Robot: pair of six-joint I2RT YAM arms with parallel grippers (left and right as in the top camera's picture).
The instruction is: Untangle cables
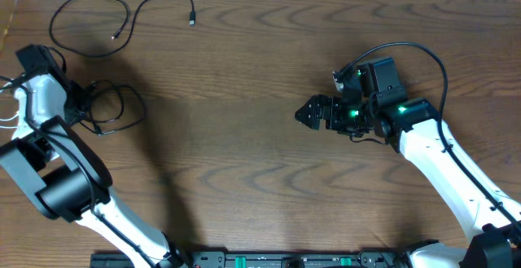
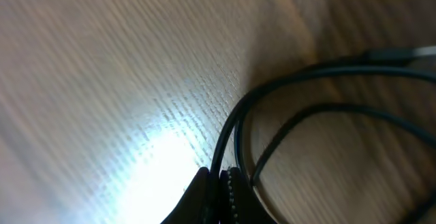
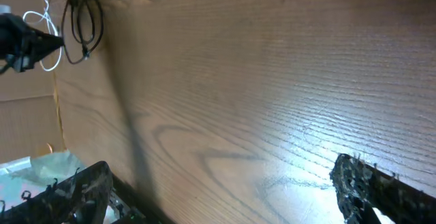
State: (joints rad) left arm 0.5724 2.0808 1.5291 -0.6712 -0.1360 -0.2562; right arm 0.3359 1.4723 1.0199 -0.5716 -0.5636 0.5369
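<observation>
A black cable (image 1: 118, 109) lies in tangled loops at the left of the table. My left gripper (image 1: 84, 112) is at the loops' left edge. In the left wrist view, the left gripper (image 2: 219, 186) is shut on one strand of this black cable (image 2: 300, 74), which arcs up and right from between the jaws. A second black cable (image 1: 89, 19) lies apart at the back left in a loose loop, both plug ends free. A bit of white cable (image 1: 8, 105) shows at the far left edge, also seen as the white cable (image 3: 42, 37) from the right wrist. My right gripper (image 1: 308, 112) hovers open right of centre, holding nothing.
Thicker black wire (image 1: 423, 56) loops over the right arm. The table's left edge (image 3: 56, 108) has cardboard and clutter beyond it. Bare wood lies between the two arms. The right gripper's fingers (image 3: 381, 190) stand far apart over the wood.
</observation>
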